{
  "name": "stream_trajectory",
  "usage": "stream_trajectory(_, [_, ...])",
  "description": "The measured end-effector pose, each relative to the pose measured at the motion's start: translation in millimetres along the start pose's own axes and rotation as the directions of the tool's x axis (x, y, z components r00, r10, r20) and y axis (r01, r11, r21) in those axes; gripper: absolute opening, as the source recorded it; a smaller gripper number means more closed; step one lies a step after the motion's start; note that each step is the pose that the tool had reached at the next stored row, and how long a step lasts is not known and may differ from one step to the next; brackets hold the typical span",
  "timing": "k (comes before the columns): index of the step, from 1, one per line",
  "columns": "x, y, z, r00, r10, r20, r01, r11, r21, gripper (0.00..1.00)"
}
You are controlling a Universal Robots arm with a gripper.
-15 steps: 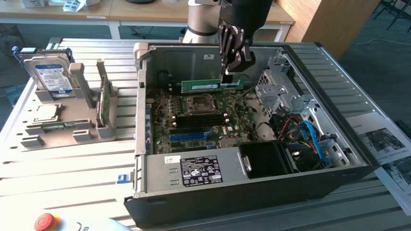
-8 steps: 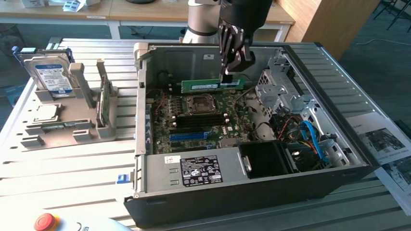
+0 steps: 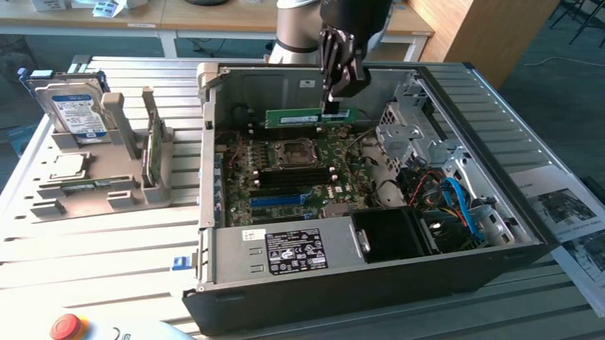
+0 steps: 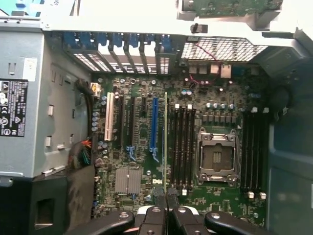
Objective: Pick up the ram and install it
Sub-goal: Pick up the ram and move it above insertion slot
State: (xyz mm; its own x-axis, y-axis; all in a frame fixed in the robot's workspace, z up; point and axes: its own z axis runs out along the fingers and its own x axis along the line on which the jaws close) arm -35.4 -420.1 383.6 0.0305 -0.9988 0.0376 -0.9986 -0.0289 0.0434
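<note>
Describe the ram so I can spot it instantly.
Look inside the open computer case, above the motherboard. The ram is the thin green stick with a white label, held near one end by the gripper; unlike the blue slot below, it hangs in mid-air.

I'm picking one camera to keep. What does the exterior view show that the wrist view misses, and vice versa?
Exterior view: the hard drive in its grey stand beside the computer case, the red button, the ram seen broadside. Wrist view: that ram edge-on above the motherboard, the white slot. Both: the gripper shut on the ram, the processor socket.
</note>
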Motion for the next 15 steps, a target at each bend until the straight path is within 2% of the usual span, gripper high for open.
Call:
stream_trajectory(5, [-11.0, -0.3, -0.4, 1.0, 0.0, -0.0001, 0.0, 1.0, 0.0, 0.12])
stream_trajectory(15, [-11.8, -0.4, 1.9, 1.0, 0.0, 0.0, 0.0, 1.0, 0.0, 0.12])
